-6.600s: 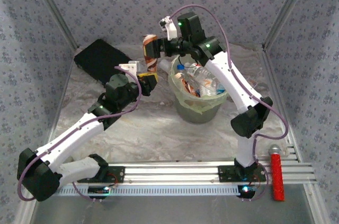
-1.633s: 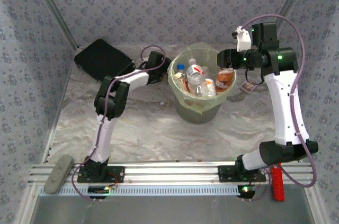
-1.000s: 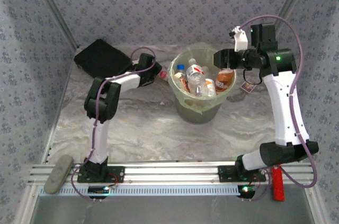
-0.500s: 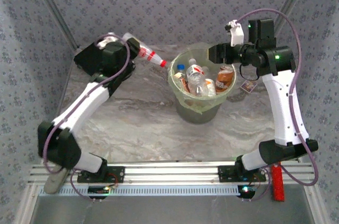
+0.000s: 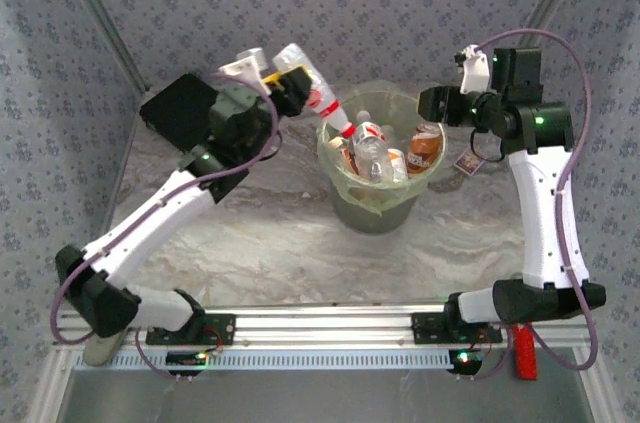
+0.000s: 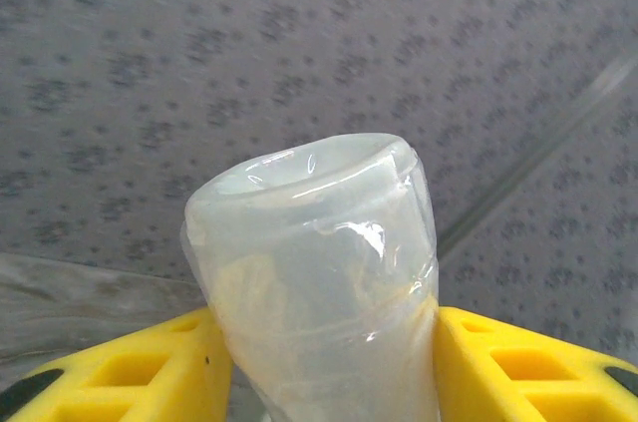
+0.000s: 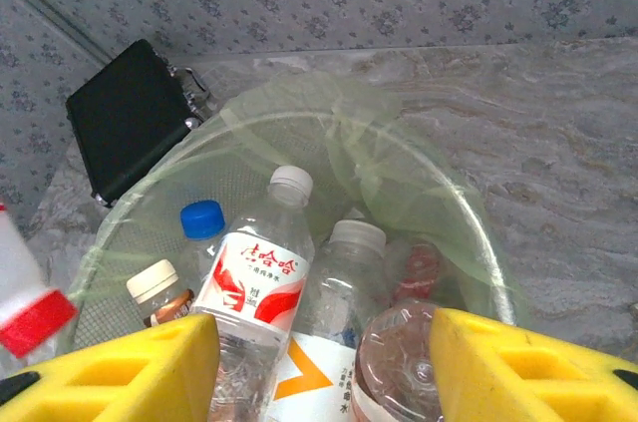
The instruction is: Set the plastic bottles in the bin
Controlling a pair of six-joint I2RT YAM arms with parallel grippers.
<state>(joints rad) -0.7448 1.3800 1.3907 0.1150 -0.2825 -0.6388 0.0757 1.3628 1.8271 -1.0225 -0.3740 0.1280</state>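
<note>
Top view, left arm: your left gripper (image 5: 290, 83), upper left of centre, was clamped on a clear red-capped bottle (image 5: 318, 101), which tilted cap-down over the bin's left rim.
Top view, bin: the pale green bin (image 5: 378, 211) sat mid-frame and held several bottles (image 5: 370, 153). A black case (image 5: 180, 111) lay at upper left.
Top view, right arm: your right gripper (image 5: 432, 106) hung over the bin's right rim, above a brown bottle (image 5: 425, 146).
Left wrist: both yellow fingers (image 6: 130, 362) pressed against the held bottle's base.
Right wrist: you looked down into the bin. A pinkish bottle base (image 7: 399, 372) lay between part-spread fingers (image 7: 120, 362), nearer the right one. I couldn't tell whether it was held.
</note>
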